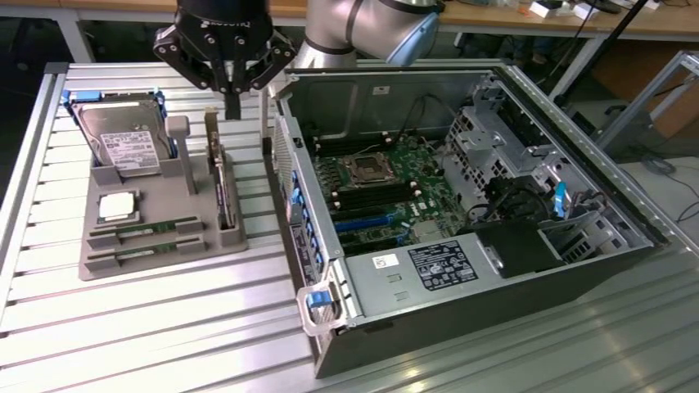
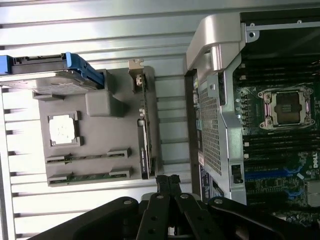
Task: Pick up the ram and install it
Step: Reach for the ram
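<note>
Well apart: ram [image 1: 147,228] in tray [image 1: 180,201] slot, fingers [image 1: 232,105] (pressed together) aloft.

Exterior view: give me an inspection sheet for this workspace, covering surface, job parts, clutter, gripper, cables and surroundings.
Surface: slatted metal table carrying a grey tray and an open computer case.
Job's things: ram sticks lying in tray slots, untouched.
Clutter: hard drive, processor and upright card on the tray.
Grippers: gripper shut, empty, above the tray's far end.
Cables: black cables inside the case.
Surroundings: wooden bench behind the table.
</note>
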### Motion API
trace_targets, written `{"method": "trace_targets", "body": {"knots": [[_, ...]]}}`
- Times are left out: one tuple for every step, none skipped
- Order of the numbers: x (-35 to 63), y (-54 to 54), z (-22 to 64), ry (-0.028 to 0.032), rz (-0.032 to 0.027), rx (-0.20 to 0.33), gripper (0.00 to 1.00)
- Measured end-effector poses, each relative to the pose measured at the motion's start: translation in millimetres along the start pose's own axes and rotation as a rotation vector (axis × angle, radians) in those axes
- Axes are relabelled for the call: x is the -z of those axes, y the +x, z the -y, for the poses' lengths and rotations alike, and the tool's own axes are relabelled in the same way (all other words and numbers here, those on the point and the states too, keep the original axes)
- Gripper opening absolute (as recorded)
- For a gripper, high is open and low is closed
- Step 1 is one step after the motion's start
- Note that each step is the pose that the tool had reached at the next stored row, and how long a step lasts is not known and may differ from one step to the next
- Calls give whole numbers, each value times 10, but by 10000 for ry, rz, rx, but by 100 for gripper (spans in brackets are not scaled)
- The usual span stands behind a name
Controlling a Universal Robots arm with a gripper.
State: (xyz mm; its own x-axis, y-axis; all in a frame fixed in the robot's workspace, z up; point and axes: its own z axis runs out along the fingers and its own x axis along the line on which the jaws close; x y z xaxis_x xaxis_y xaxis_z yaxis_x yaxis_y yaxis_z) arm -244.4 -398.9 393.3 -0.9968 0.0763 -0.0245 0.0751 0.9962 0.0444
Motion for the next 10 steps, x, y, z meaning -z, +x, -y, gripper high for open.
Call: {"method": "trace_targets", "body": {"knots": [[0, 11, 1, 0, 0, 0, 10], [1, 18, 1, 0, 0, 0, 10], [1, 25, 2, -1, 0, 1, 10], [1, 35, 3, 0, 0, 1, 10], [1, 44, 3, 0, 0, 0, 10], [2, 50, 4, 0, 0, 0, 10], [2, 59, 4, 0, 0, 1, 10], [2, 66, 5, 0, 0, 0, 10], [2, 74, 6, 0, 0, 0, 10], [3, 84, 6, 0, 0, 0, 10]]}}
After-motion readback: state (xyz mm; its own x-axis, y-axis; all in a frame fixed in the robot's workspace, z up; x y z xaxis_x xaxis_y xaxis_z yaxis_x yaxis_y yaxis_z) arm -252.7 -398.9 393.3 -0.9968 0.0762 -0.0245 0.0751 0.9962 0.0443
